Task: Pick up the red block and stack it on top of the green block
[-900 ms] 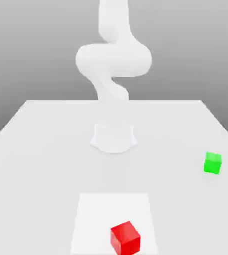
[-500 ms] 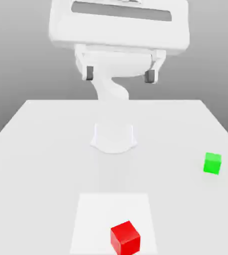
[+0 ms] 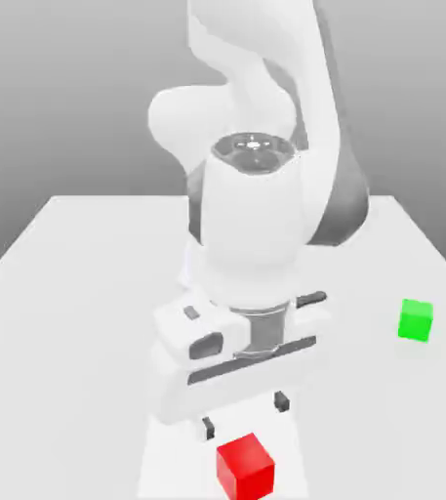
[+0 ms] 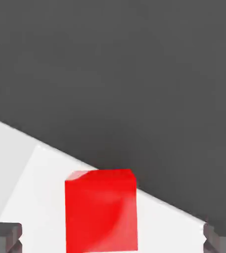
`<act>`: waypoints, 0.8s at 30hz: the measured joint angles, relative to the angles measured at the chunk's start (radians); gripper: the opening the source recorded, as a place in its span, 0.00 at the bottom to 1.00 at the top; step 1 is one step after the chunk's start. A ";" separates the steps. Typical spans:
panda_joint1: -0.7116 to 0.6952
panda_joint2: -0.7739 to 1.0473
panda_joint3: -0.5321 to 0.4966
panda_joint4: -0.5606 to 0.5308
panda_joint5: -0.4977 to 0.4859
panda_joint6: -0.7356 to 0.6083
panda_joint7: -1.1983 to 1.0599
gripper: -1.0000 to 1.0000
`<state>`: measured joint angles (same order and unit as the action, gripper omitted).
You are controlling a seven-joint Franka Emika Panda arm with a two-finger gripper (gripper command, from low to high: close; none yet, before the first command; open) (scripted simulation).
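Here red block [image 3: 245,466] bears no writing.

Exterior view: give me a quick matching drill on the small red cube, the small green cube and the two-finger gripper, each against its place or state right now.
Things:
1. small red cube
2. small green cube
3. two-finger gripper

States:
A. open, empty, above the table
B. alone at the exterior view's right
C. on the paler square patch, near the front edge

Pairs: 1-C, 2-B, 3-A

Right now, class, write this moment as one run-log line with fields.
phase: approach | tool: open, above table, near red block | red block: on table, not gripped | green block: on table, apart, nothing stacked
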<state>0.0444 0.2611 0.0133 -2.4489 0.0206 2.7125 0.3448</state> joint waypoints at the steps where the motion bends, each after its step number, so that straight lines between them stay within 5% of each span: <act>1: -0.002 0.028 0.003 0.004 0.007 0.021 -0.007 0.50; 4: 0.003 0.109 -0.003 0.015 0.001 0.089 -0.003 0.50; 5: 0.009 0.130 -0.010 0.018 -0.006 0.109 0.002 0.00; 18: 0.004 -0.008 -0.005 -0.004 -0.005 -0.009 0.001 0.00; 24: 0.161 -0.152 0.149 -0.108 0.028 -0.041 0.100 0.00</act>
<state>0.2054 0.1090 0.1619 -2.5566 0.0487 2.6711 0.4443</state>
